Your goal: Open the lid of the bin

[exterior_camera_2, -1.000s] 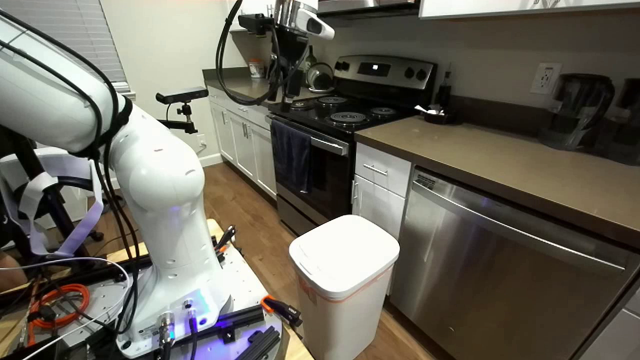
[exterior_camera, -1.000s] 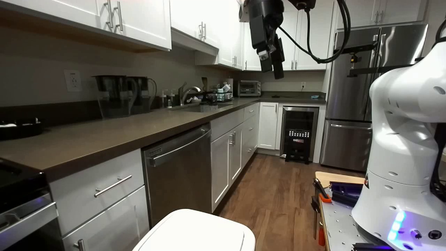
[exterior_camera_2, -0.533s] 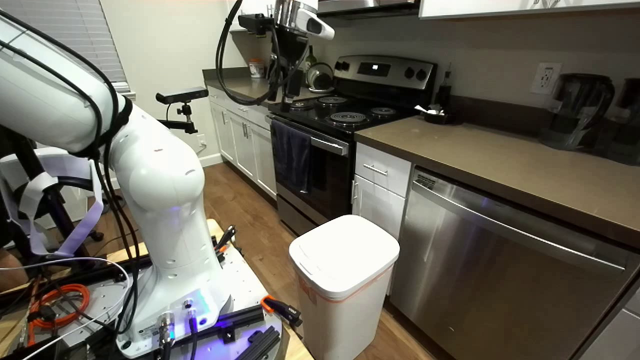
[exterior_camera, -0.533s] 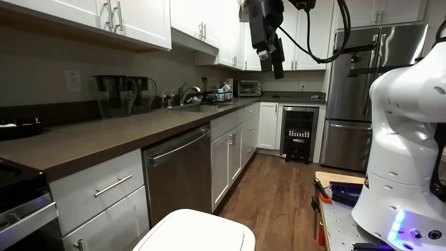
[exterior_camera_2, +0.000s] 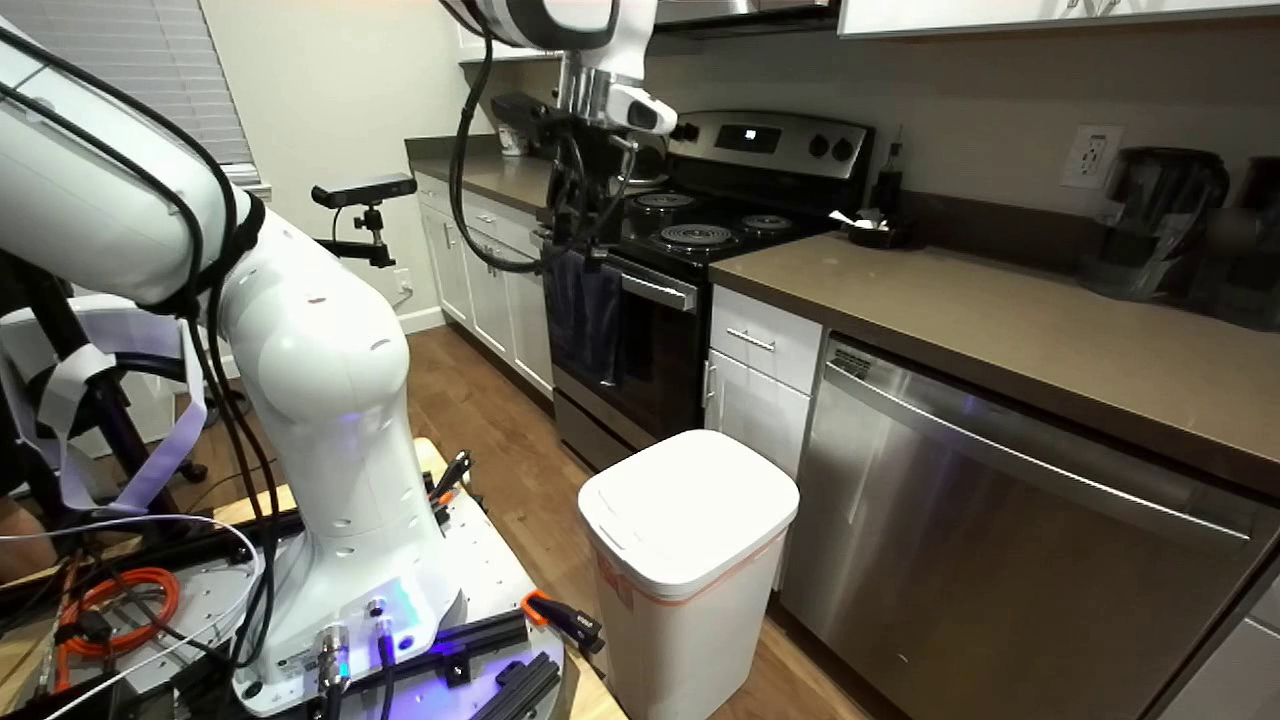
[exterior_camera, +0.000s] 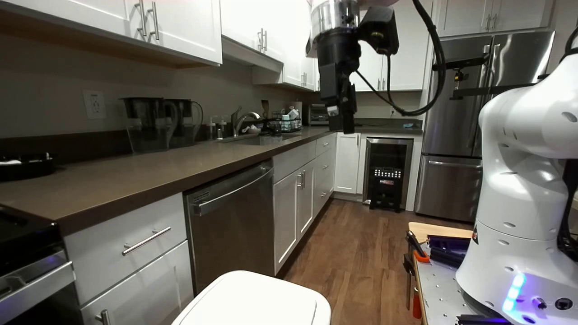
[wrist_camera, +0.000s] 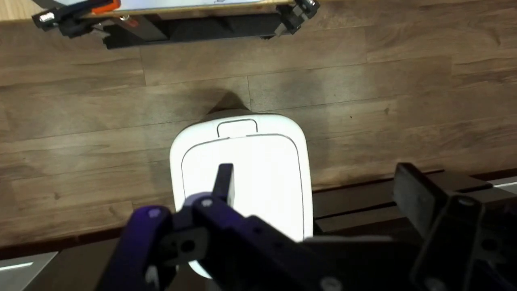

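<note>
The white bin (exterior_camera_2: 690, 650) stands on the floor between the robot's table and the dishwasher. Its flat white lid (exterior_camera_2: 700, 500) lies closed on top; the lid also shows at the bottom of an exterior view (exterior_camera: 262, 302) and from above in the wrist view (wrist_camera: 262, 169). A small tab outline shows at the lid's edge facing the table. My gripper (wrist_camera: 317, 178) is open and empty, pointing down high above the bin. In the wrist view one finger overlaps the lid and the other lies off its right side. The gripper also shows in both exterior views (exterior_camera: 342, 126) (exterior_camera_2: 585, 255).
The steel dishwasher (exterior_camera_2: 980, 540) and the counter (exterior_camera_2: 960, 300) stand beside the bin. The stove (exterior_camera_2: 640, 350) with a dark towel is behind. The robot's table edge (wrist_camera: 226, 10) holds clamps and an orange-handled tool (exterior_camera_2: 565, 615). Wood floor (wrist_camera: 363, 101) surrounds the bin.
Over the last half second my gripper has moved down and turned to point more straight down. Before that it was still. The bin and lid have not moved.
</note>
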### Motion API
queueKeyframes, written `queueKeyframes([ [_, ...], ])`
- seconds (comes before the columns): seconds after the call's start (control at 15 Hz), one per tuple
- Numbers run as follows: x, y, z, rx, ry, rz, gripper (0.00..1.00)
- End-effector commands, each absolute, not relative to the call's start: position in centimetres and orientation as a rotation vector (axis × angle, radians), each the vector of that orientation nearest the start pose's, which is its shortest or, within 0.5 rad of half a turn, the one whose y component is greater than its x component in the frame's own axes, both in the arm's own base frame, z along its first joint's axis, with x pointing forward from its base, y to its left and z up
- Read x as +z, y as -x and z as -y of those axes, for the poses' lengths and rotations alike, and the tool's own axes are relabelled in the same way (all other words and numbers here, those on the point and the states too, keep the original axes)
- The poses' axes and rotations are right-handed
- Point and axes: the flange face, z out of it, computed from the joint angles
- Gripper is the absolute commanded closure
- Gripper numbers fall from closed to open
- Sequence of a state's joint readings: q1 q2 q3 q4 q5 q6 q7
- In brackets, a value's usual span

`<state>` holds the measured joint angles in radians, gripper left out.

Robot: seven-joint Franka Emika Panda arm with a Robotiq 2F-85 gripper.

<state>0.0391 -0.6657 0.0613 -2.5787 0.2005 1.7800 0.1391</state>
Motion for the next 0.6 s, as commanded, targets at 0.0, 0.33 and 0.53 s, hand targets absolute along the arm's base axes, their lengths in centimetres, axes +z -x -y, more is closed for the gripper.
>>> queueKeyframes([
  [0.0, 41.2, -32.7, -3.5, 0.157, 2.999, -0.059, 0.00],
  [0.33, 33.1, -34.9, -1.8, 0.081, 3.014, -0.002, 0.00],
  [0.53, 28.8, -36.3, -1.5, 0.060, 3.013, 0.009, 0.00],
])
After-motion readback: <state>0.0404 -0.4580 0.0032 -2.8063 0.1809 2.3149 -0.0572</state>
